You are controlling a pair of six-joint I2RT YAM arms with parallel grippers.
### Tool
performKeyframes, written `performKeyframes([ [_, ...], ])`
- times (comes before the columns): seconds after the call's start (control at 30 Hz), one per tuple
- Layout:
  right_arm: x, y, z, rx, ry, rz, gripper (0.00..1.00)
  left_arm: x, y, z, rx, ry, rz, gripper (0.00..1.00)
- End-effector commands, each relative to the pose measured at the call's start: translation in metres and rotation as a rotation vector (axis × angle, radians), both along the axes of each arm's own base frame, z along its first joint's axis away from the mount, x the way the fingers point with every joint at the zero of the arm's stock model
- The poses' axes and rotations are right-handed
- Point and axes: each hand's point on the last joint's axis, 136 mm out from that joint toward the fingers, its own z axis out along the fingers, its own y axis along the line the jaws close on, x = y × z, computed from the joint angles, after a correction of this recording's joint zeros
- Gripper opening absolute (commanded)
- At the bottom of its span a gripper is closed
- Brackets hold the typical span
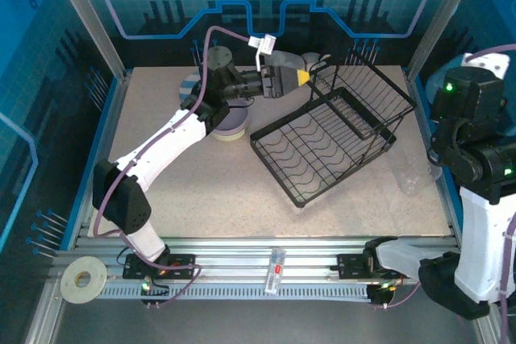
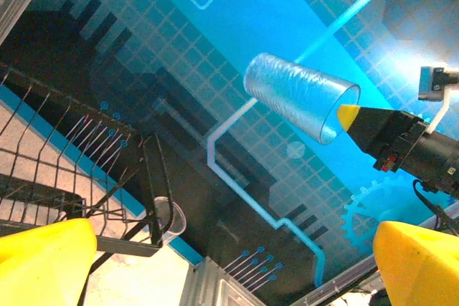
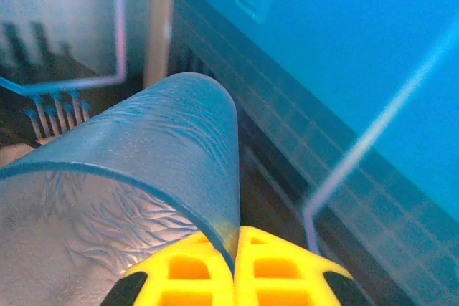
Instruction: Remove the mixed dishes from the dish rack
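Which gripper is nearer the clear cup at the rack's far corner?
Left. The open left gripper is beside the corner cup; the right gripper, past the dish rack's right side, pinches a second cup.

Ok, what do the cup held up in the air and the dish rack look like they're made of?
The cup is probably thin clear plastic, glossy, with a wrinkled, streaky wall that the blue backdrop shows through. The dish rack is likely metal wire with a black coating, judging by its thin rigid rods forming an open grid. The kind of coating is unclear.
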Motion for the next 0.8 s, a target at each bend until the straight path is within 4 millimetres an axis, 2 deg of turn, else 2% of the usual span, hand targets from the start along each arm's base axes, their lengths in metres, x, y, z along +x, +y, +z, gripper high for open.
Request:
performKeyframes([
  [0.0, -0.027, -0.009, -0.036, 0.154, 0.102, -0.052, 0.0, 0.002, -0.002, -0.001, -0.022, -0.074, 0.009, 0.99],
  [0.1, -0.037, -0.018, -0.053, 0.241, 0.131, -0.102, 0.0, -0.001, -0.004, -0.011, -0.017, -0.083, -0.002, 0.99],
  [0.3, -0.043, -0.022, -0.076, 0.339, 0.15, -0.167, 0.0, -0.004, -0.004, -0.029, -0.005, -0.103, 0.005, 0.99],
  [0.43, -0.038, -0.022, -0.094, 0.45, 0.138, -0.199, 0.0, -0.004, -0.002, -0.039, 0.015, -0.104, 0.012, 0.99],
  [0.63, -0.03, -0.033, -0.107, 0.526, 0.064, -0.264, 0.0, -0.006, 0.008, -0.057, 0.043, -0.078, 0.04, 0.99],
  [0.77, -0.026, -0.037, -0.126, 0.59, 0.088, -0.31, 0.0, -0.017, 0.016, -0.068, 0.064, -0.122, 0.046, 0.99],
])
